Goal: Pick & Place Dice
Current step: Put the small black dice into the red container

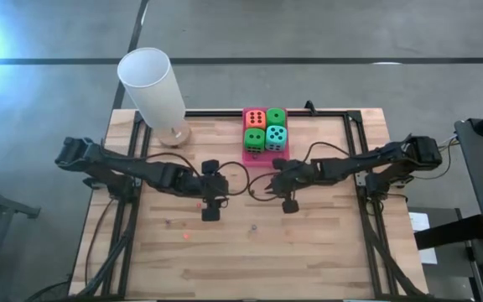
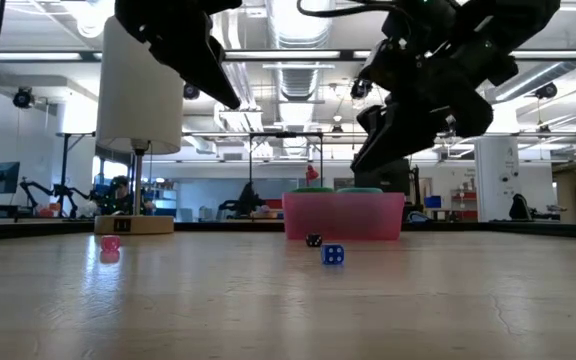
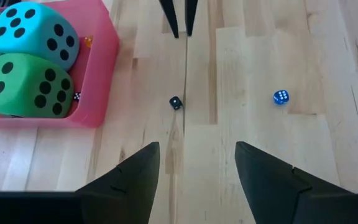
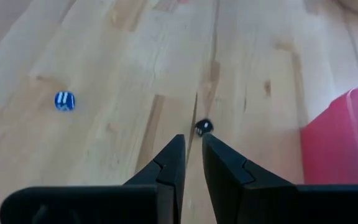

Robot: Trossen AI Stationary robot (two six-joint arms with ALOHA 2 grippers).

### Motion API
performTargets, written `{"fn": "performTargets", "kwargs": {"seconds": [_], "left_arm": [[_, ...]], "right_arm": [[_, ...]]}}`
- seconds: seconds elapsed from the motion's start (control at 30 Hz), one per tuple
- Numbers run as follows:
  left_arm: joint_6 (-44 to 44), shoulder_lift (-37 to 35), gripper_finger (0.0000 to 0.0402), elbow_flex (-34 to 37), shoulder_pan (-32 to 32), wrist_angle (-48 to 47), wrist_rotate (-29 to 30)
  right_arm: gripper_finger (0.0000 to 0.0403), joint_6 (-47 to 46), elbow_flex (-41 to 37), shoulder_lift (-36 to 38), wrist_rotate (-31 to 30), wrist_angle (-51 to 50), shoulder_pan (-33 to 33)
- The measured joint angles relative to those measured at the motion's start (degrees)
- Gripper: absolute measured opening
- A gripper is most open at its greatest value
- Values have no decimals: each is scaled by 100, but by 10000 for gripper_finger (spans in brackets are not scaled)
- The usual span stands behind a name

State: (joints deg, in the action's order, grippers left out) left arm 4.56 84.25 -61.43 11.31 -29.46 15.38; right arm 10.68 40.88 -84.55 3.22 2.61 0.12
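Nearest to us on the wooden surface [image 1: 309, 252] lie three tiny dice: a pink die [image 2: 110, 243] well off to the left, a blue die [image 2: 333, 254] near the middle, and a black die [image 2: 313, 240] just beyond the blue one.

Above that middle ground the two dark arms reach in from the left and right edges, their grippers slanting steeply down, so that their tips face each other across the black die. Both hang clear of the wood.

We see the left pincer [image 3: 197, 163] standing well open with nothing between its fingers [image 3: 135, 174]. The black die lies ahead of it, in line with the gap.

The right pincer [image 4: 193, 138] has its fingers [image 4: 173, 155] drawn almost together, only a thin slit between them, and it holds nothing. The black die lies on the wood just past its tips, not touched.

Farther back, at the middle of the far edge, sits a pink tray [image 1: 267, 156]. All four big cubes are packed into it, touching, with dark pips: the teal die [image 1: 276, 138] at the near right, an orange-red die [image 1: 255, 119] at the far left, and two green dice [image 1: 276, 117] on the other diagonal.

At the far left stands a lamp [image 1: 153, 84] with a white cylinder shade, on a round wooden base.
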Motion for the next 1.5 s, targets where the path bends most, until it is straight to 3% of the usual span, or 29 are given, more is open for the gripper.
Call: {"fn": "performTargets", "kwargs": {"seconds": [0.23, 0.57, 1.03, 1.5], "left_arm": [[43, -9, 221, 0, 0, 27, 0], [131, -9, 202, -4, 2, 138, 0], [153, -9, 176, -4, 7, 236, -2], [178, -9, 170, -4, 13, 245, 0]], "right_arm": [[100, 247, 47, -485, -24, 648, -2], [158, 328, 641, -1253, 239, 407, -73], [142, 545, 1514, -2244, 336, -433, -372], [107, 740, 1665, -2428, 326, -591, -394]]}}
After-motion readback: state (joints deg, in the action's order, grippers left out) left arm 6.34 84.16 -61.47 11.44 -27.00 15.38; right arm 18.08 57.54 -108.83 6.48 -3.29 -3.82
